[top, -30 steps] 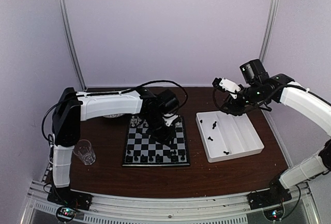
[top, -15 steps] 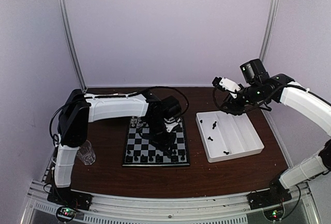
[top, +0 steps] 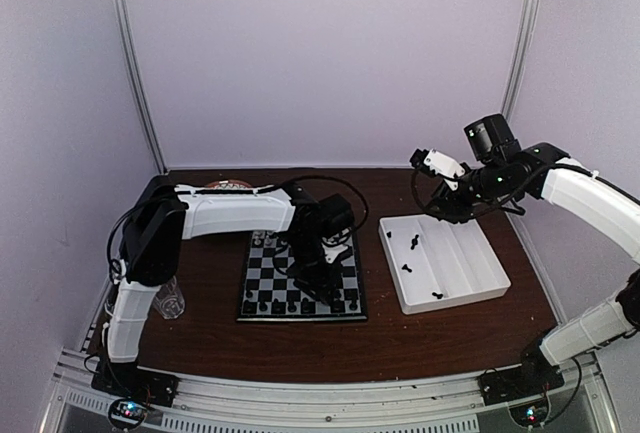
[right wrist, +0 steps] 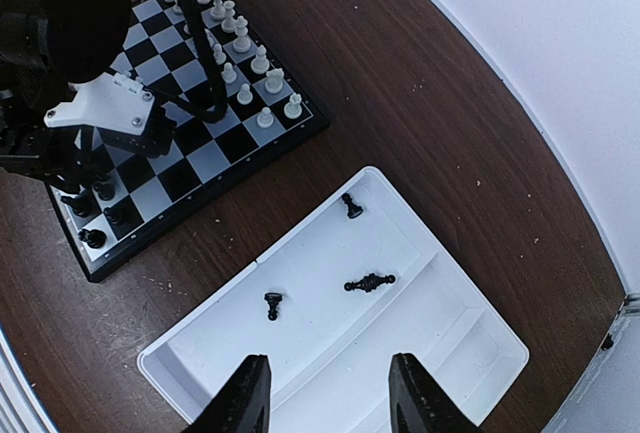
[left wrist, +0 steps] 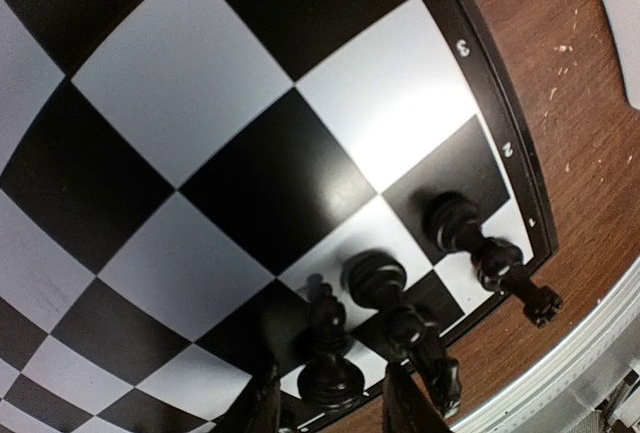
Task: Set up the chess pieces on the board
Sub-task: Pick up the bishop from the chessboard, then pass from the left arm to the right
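Note:
The board (top: pixel 262 273) lies at mid-table, with white chess pieces (top: pixel 266 240) along its far rows and black ones (top: pixel 300 305) along its near row. My left gripper (top: pixel 320 275) is low over the near right squares. In the left wrist view its jaws (left wrist: pixel 333 405) stand open, one on each side of a black piece (left wrist: pixel 330 353) with a gap on both sides. That piece's wide base faces the camera. Two more black pieces (left wrist: pixel 378 278) stand beside it. My right gripper (right wrist: pixel 330 398) hangs open and empty above the white tray (right wrist: pixel 300 228).
The tray (top: pixel 480 288) to the right of the board holds four loose black pieces (right wrist: pixel 370 282), one of them lying flat. A clear glass (top: pixel 168 299) stands at the left near my left arm's base. A round plate (top: pixel 228 185) shows behind that arm.
My left arm has swung forward, and its gripper has shifted toward the board's near row. The right arm has not moved.

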### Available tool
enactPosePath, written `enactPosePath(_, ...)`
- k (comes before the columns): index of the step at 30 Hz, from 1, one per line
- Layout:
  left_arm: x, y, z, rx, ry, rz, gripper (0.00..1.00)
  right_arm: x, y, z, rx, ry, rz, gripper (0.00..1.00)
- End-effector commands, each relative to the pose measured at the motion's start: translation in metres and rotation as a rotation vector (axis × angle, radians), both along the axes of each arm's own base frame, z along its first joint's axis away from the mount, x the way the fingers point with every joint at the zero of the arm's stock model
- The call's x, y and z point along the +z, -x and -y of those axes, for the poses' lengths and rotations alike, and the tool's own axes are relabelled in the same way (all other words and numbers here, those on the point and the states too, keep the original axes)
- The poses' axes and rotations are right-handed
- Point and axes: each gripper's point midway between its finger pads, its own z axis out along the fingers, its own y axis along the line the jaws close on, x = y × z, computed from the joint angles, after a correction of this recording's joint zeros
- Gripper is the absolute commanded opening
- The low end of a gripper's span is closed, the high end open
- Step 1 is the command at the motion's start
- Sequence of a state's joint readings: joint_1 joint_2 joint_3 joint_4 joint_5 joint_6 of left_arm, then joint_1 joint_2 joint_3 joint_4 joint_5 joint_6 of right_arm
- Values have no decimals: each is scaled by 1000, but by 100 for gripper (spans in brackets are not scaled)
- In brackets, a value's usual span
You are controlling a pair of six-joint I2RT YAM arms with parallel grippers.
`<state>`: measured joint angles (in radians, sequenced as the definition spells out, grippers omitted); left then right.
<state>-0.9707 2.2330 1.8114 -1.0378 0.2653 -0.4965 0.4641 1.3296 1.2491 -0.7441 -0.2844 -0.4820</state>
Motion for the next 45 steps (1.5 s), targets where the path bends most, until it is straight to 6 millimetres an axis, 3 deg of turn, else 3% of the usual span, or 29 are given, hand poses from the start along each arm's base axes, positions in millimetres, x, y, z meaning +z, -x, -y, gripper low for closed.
enactPosePath(1, 0, -3, 2, 2, -9, 14, 35, -2, 2, 2, -8, -15, -9, 44)
enactPosePath(13, -4, -8, -9, -10, -64, 49, 21, -1, 2, 1, -4, -18, -8, 43)
enactPosePath(21, 7, -14, -12, -25, -73, 92, 18, 1, 6, -2, 12, -36, -19, 43)
enactPosePath(29, 55, -32, -15, -35, 18, 242, 17, -7, 29, -44, 148, -258, -212, 44)
enactPosePath(34, 94, -38, -15, -2, 145, 296, 17, -16, 22, -68, 166, -379, -378, 44)
enactPosePath(39, 124, -30, -7, -12, 280, 309, 17, -28, 15, -94, 160, -506, -633, 45)
enactPosePath(45, 143, -25, -1, 0, 366, 313, 18, -13, 4, -127, 202, -648, -853, 48)
